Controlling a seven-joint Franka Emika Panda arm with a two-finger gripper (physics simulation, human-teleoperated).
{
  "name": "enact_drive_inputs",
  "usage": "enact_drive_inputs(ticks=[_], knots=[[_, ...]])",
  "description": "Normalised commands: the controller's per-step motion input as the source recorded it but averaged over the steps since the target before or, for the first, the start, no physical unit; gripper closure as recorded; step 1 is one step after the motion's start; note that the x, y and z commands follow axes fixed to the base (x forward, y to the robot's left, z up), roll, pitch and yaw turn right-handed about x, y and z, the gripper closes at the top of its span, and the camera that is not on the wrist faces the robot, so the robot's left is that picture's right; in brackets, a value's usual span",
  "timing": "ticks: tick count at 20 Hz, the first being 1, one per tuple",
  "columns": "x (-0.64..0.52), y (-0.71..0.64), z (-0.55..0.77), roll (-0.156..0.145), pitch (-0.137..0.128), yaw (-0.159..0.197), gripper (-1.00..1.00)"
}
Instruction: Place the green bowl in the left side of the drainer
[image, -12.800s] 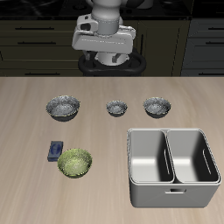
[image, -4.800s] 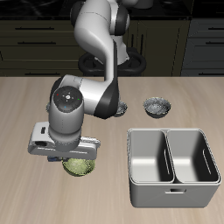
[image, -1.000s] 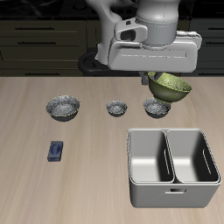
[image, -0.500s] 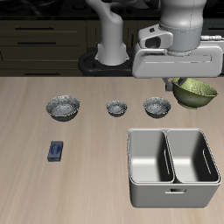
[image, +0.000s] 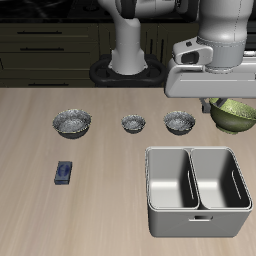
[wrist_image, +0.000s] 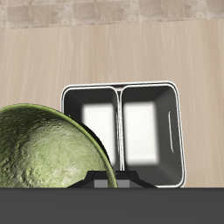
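Observation:
The green bowl (image: 236, 113) hangs tilted in the air, held by its rim in my gripper (image: 214, 104), which is shut on it. It is above the table, just behind the back edge of the drainer (image: 152, 190), on the side of its right compartment. In the wrist view the bowl's mottled green surface (wrist_image: 44, 149) fills the near field, and the drainer (wrist_image: 178, 131) lies below with both compartments empty. The fingertips show at the bowl's rim.
Three grey speckled bowls (image: 72, 122) (image: 133, 123) (image: 179, 122) stand in a row behind the drainer. A small blue object (image: 64, 172) lies nearer the front edge. The robot's black base (image: 125, 72) is at the table's back.
My gripper has carried the green bowl sideways and a little lower, from beside the grey bowls to behind the drainer's right compartment. Earlier it picked the bowl up beside the blue object.

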Motion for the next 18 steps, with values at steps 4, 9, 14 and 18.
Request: enact_drive_inputs(ticks=[4, 9, 14, 18], knots=[[-0.03, 0.21, 0.03, 0.010, -0.010, 0.015, 1.00], [0.02, 0.12, -0.05, 0.004, 0.003, 0.014, 1.00], [0.04, 0.22, -0.19, 0.005, 0.011, 0.017, 1.00], [0.14, 0.05, -0.25, -0.008, 0.017, 0.013, 1.00]])
